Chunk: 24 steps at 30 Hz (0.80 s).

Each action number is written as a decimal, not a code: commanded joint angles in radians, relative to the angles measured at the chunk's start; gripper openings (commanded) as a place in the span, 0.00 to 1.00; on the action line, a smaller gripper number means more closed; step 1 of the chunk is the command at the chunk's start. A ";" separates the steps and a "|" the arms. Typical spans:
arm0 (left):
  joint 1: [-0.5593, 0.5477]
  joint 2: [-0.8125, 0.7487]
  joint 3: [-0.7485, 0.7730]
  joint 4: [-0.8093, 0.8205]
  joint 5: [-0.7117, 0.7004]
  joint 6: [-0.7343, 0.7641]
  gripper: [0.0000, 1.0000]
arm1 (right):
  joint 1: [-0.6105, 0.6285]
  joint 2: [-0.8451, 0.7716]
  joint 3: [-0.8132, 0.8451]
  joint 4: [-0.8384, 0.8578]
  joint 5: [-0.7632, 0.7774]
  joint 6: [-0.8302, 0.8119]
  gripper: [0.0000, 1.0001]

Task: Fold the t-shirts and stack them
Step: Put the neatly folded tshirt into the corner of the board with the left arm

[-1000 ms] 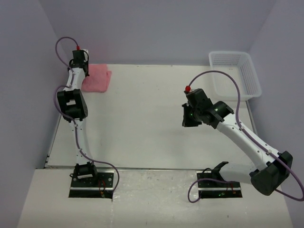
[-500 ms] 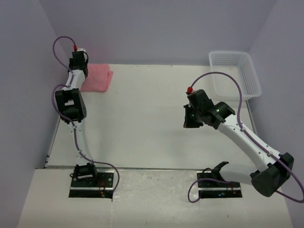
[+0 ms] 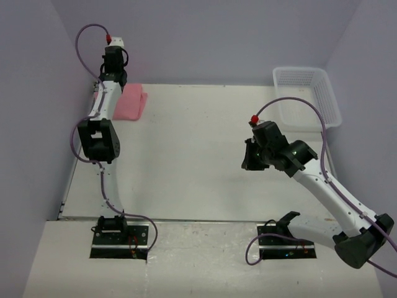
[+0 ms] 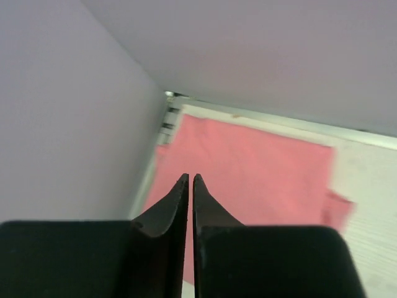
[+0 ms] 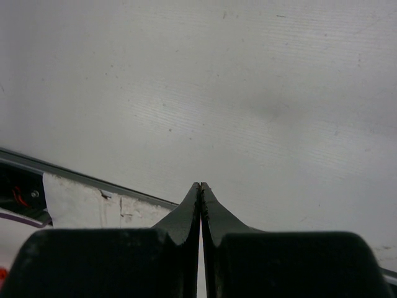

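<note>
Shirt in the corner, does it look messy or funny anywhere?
Mostly neat: the shirt lies folded flat by the wall. One small flap pokes out past the edge away from that wall, so the fold isn't square.

White mesh basket [image 3: 327, 99] upright at far right corner of table [image 3: 186, 155].
</note>
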 commanded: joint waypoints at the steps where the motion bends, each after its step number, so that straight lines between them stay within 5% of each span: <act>1: -0.020 -0.065 0.032 -0.115 0.073 -0.176 0.00 | -0.002 -0.026 -0.009 0.033 0.015 0.010 0.00; 5: -0.085 -0.226 -0.205 -0.107 0.220 -0.430 0.00 | -0.002 -0.014 -0.044 0.101 0.065 0.004 0.00; 8: -0.176 -0.342 -0.342 -0.112 0.207 -0.491 0.00 | 0.000 -0.003 -0.109 0.180 0.062 0.010 0.00; 14: -0.386 -0.611 -0.616 -0.120 0.095 -0.460 0.00 | 0.000 0.036 -0.221 0.308 0.161 0.030 0.00; 21: -0.428 -0.863 -0.859 -0.091 0.178 -0.480 0.00 | -0.002 0.002 -0.268 0.403 0.152 -0.018 0.02; 23: -0.435 -0.922 -0.922 -0.083 0.199 -0.488 0.00 | 0.000 -0.009 -0.273 0.443 0.129 -0.041 0.46; 24: -0.438 -0.940 -0.944 -0.077 0.208 -0.485 0.00 | 0.000 -0.013 -0.273 0.452 0.120 -0.044 0.60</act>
